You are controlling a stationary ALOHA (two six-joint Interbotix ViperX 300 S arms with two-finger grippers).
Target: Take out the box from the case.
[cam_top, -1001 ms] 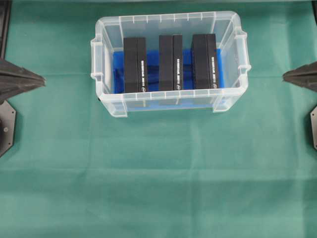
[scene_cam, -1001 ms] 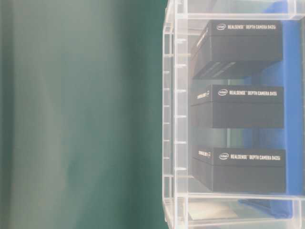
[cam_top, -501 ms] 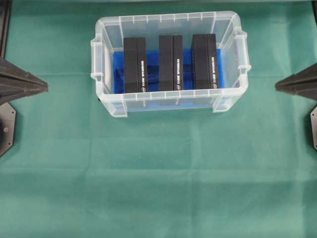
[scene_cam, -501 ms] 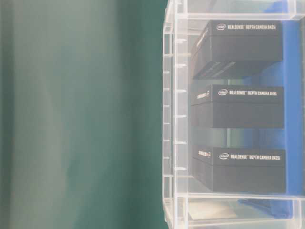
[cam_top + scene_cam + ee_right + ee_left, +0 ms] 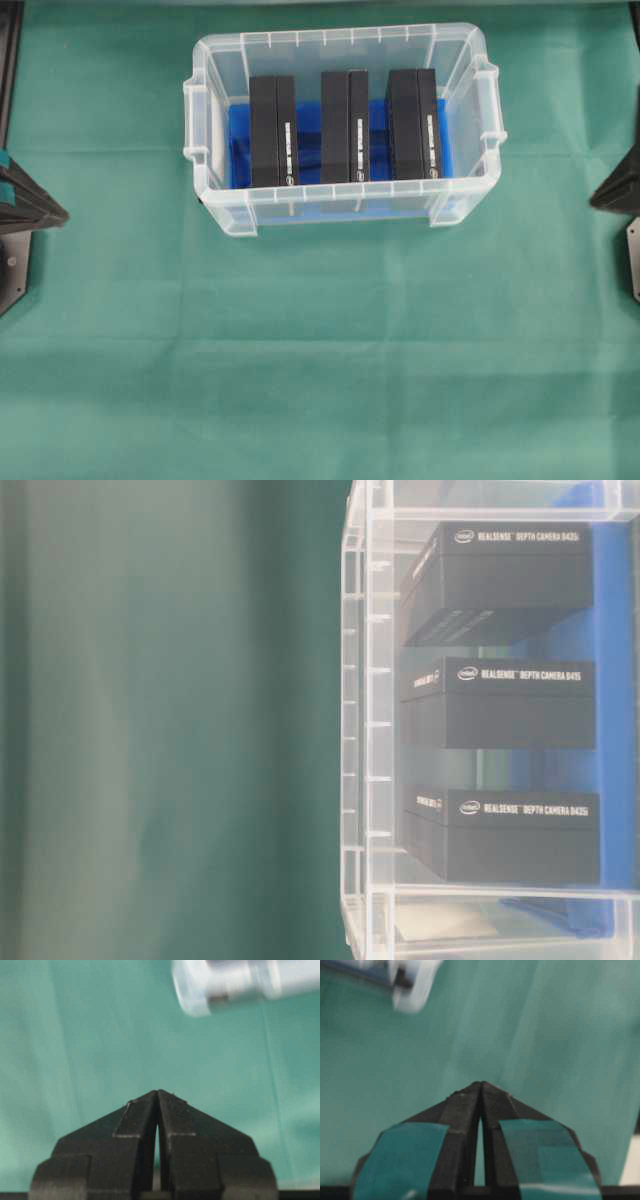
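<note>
Well apart, boxes (image 5: 350, 126) in case (image 5: 210, 150), end effectors (image 5: 481, 1085) outside

Even, soft light; sharp from above, blurred up close.

We see faint glare on the case (image 5: 340, 42) rim, the green cloth (image 5: 170, 730) smeared out of focus at table level, and the case corner (image 5: 200, 990) blurred in both wrist views.

Robotics lab bench: green cloth (image 5: 320, 350), clear case (image 5: 345, 205) of depth-camera boxes (image 5: 500, 705)
</note>
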